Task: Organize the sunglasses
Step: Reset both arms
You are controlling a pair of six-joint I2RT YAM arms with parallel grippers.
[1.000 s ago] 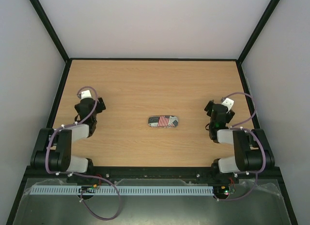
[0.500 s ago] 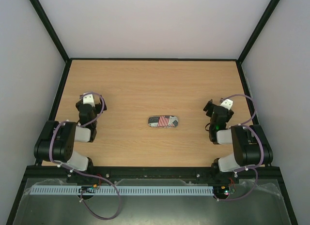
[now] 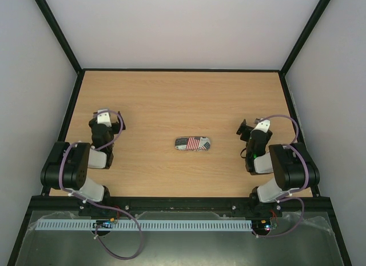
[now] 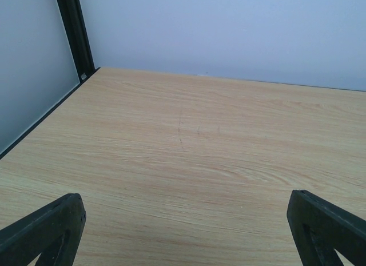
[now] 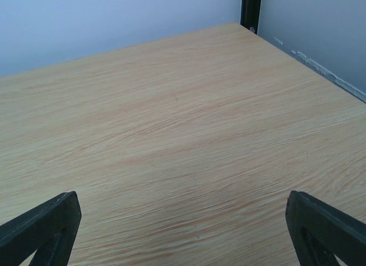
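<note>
The sunglasses are out of view in every frame. A flag-patterned oblong case (image 3: pixel 193 143) lies shut in the middle of the wooden table (image 3: pixel 183 100). My left gripper (image 3: pixel 107 122) sits low over the table's left side, well to the left of the case. In the left wrist view the left gripper (image 4: pixel 183 234) is open, its black fingertips (image 4: pixel 48 229) far apart over bare wood. My right gripper (image 3: pixel 251 131) is to the right of the case. It (image 5: pixel 183 231) is open too, with only bare wood between its fingertips (image 5: pixel 326 229).
Black frame rails (image 3: pixel 67 114) and pale walls close in the table on the left, the right and at the back. A corner post (image 4: pixel 73 31) shows in the left wrist view and another post (image 5: pixel 250 8) in the right wrist view.
Both arms have shifted: the left arm's elbow swung up toward its wrist. The right wrist has turned and moved slightly left, toward the case. The case has not moved. Both grippers stay open.
</note>
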